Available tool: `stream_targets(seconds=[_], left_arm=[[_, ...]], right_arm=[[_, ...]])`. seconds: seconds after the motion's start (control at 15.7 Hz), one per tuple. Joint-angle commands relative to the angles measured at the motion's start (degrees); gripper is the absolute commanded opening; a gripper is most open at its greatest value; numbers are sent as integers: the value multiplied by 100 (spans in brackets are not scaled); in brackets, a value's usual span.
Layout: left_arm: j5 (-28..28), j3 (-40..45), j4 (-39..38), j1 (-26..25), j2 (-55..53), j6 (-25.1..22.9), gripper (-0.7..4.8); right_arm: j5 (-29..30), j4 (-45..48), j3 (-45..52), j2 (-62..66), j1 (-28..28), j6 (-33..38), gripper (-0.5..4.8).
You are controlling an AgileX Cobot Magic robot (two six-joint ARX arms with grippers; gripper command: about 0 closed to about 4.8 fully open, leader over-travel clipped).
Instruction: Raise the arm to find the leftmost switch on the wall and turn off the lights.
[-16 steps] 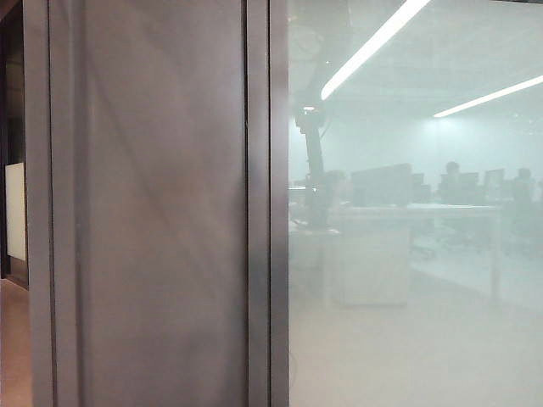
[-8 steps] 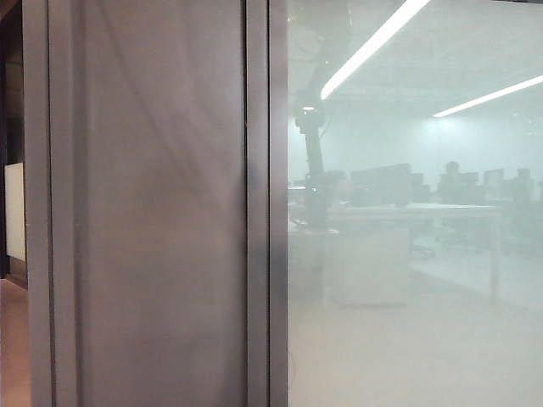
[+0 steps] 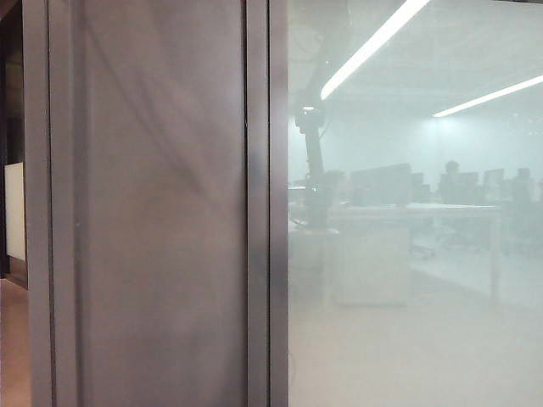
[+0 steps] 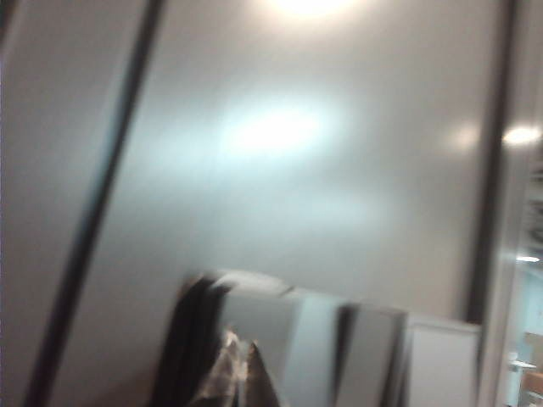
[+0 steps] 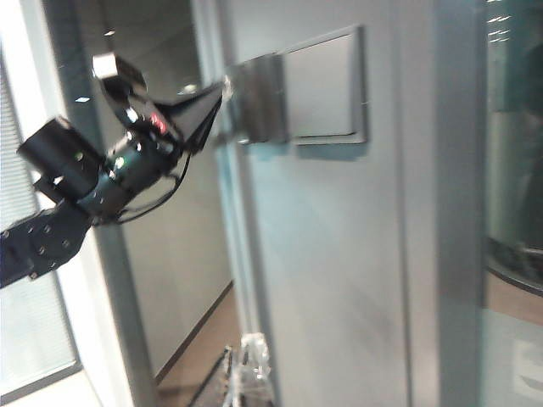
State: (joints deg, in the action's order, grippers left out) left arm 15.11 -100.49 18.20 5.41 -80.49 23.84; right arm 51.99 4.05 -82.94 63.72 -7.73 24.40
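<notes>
Leftmost switch (image 5: 254,97): sitting at the end of the switch plate (image 5: 322,85) nearest the corner edge of the grey wall panel (image 5: 339,254), high on that panel. Appearing in the left wrist view as one of a row of pale rockers (image 4: 254,331), blurred. Likely behaving as a stiff, light, spring-loaded rocker fixed flat to the wall, so calling for a short, firm push with a fingertip, not a grip. Judging the smooth plastic face as slippery under a glancing touch, and so favouring a square press near the rocker's free end, well clear of its neighbour on the plate.

Left tool (image 5: 219,93): poking in at that corner end of the plate, tip at or just touching the switch; blur hiding whether contact is made. Fingers looking drawn together into one narrow point, holding nothing. Showing again low in its own wrist view (image 4: 236,369), right against the rockers.

Arm (image 5: 102,178): stretching up from beyond the panel's corner edge, raised to plate height, cable looping beneath it. Showing also as a hazy dark silhouette (image 3: 316,170) in the glass of the exterior view.

Right tool (image 5: 248,369): hanging well below the plate, near the panel's face; too blurred to tell whether apart or together.

Ceiling lights (image 3: 373,42): glowing, so the switching not yet done.
</notes>
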Motion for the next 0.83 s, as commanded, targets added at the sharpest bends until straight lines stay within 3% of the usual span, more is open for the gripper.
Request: stream_targets(seconds=[0.06, 0.83], left_arm=[[-28, -24, 120, -4, -2, -26, -6], [-33, -61, 518, -4, -258, 210, -6]], right_arm=[[-46, 157, -20, -22, -2, 114, -6], [-223, 627, -20, -22, -535, 286, -6]])
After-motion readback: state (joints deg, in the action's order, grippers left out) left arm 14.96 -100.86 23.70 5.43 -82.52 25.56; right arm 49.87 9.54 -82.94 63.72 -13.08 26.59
